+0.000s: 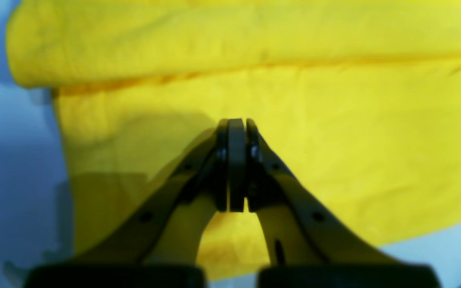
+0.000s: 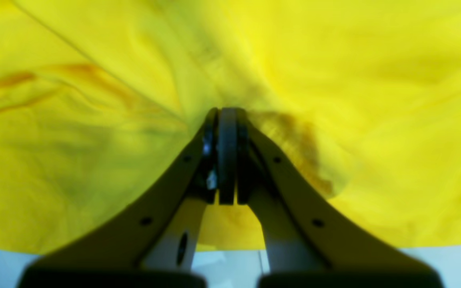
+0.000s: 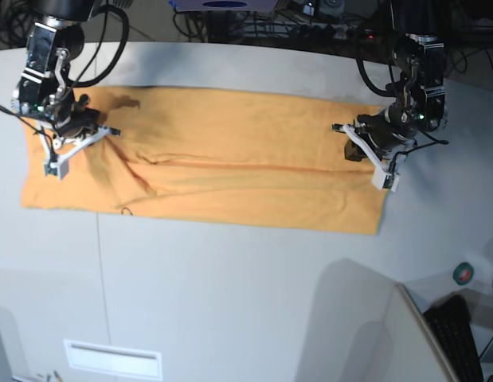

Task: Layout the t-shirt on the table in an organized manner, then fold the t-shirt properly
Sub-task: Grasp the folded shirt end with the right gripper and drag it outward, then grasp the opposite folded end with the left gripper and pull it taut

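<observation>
T-shirt [image 3: 222, 163] lies across the upper middle of the worktop [image 3: 246, 286] as a long strip, apparently already folded lengthwise. Left gripper [image 1: 236, 160] and right gripper [image 2: 226, 154] have jaws closed and empty above its ends. Crosswise folds seemingly remain.

Both arms reach down from the far side, well apart, wrists bent so the left gripper [image 1: 236, 166] and the right gripper [image 2: 226, 156] point nearly straight down, each with its jaws pressed fully together.
</observation>
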